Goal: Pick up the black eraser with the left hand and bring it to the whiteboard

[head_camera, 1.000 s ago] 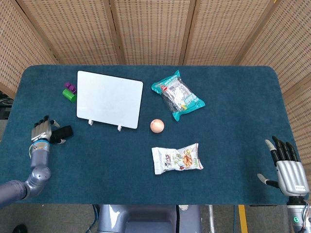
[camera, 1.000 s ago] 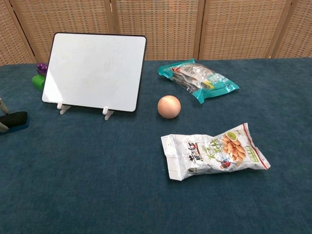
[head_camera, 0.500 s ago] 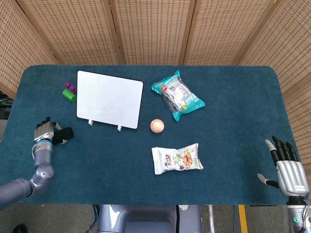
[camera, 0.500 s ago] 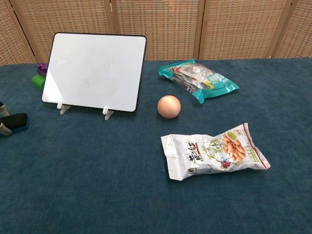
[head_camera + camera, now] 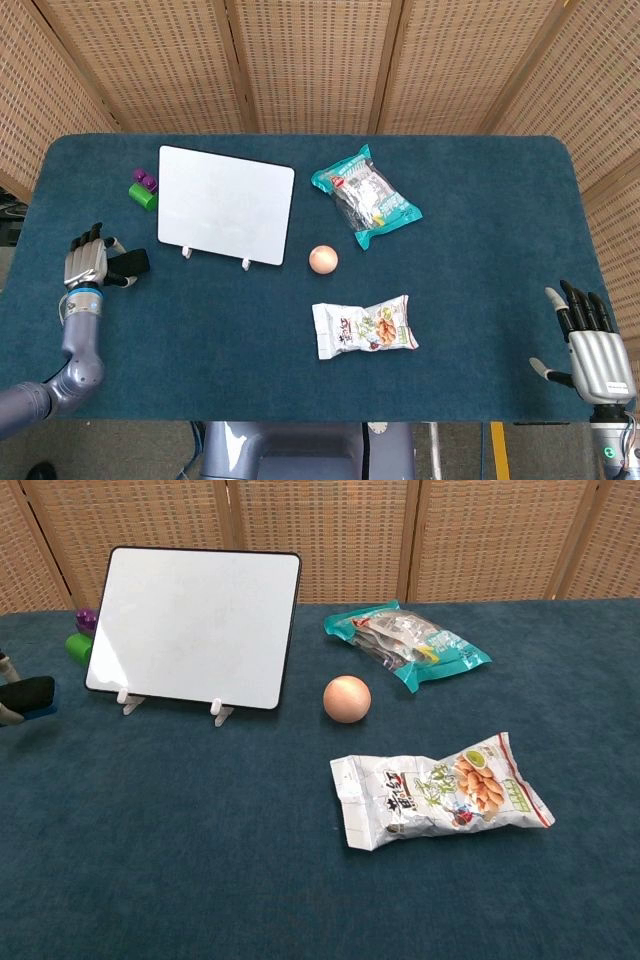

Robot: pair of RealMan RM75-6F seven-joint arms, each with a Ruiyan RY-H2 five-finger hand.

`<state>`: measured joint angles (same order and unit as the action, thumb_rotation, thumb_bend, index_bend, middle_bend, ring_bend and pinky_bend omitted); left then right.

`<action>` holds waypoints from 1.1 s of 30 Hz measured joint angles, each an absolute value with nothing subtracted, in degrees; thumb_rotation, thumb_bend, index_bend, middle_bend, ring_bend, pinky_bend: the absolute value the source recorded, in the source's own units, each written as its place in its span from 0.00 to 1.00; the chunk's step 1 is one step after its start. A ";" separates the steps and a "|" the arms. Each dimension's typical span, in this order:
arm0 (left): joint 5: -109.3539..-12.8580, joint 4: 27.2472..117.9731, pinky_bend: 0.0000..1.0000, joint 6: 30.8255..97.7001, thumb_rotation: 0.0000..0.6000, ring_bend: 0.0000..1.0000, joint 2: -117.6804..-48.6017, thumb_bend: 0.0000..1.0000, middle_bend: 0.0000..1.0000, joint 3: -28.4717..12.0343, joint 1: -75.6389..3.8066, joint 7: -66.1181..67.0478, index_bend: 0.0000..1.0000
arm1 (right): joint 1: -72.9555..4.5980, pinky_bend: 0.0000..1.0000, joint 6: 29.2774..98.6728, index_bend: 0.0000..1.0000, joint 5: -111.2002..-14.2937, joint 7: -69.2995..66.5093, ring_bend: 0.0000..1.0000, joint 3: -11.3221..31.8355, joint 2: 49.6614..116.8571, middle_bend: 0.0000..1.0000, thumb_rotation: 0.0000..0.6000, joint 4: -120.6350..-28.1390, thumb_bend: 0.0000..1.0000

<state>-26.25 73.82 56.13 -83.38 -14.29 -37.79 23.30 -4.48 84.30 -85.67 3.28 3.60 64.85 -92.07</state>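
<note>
At frame's left edge, my left hand [image 5: 86,262] grips the eraser [image 5: 128,264]; right hand [image 5: 592,350] spread, holding nothing.

Bare cloth lies between the left hand [image 5: 87,262] and whiteboard [image 5: 225,205]

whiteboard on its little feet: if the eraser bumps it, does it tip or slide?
The whiteboard leans back on two small white feet, so a push high on its face would probably tip it backward. The feet rest on napped blue cloth, so it likely grips rather than slides. It looks thin and probably light, so press gently.
</note>
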 measured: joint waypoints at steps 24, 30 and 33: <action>-58.87 48.69 0.00 70.75 1.00 0.00 -101.95 0.23 0.00 -20.55 -45.51 4.41 0.56 | -4.58 0.00 84.04 0.02 -85.52 2.94 0.00 3.62 64.74 0.00 1.00 -92.13 0.05; -60.59 38.50 0.00 68.56 1.00 0.00 -107.28 0.21 0.00 -21.17 -48.55 0.92 0.56 | -4.68 0.00 83.83 0.02 -85.46 2.40 0.00 3.65 64.64 0.00 1.00 -92.09 0.05; -61.14 33.32 0.00 66.89 1.00 0.00 -109.81 0.21 0.00 -21.53 -49.96 -0.82 0.56 | -4.69 0.00 83.81 0.02 -85.54 1.99 0.00 3.62 64.61 0.00 1.00 -91.97 0.05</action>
<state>-61.14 33.32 66.89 -109.81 -21.53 -49.96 -0.82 -4.69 83.81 -85.54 1.99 3.62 64.61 -91.97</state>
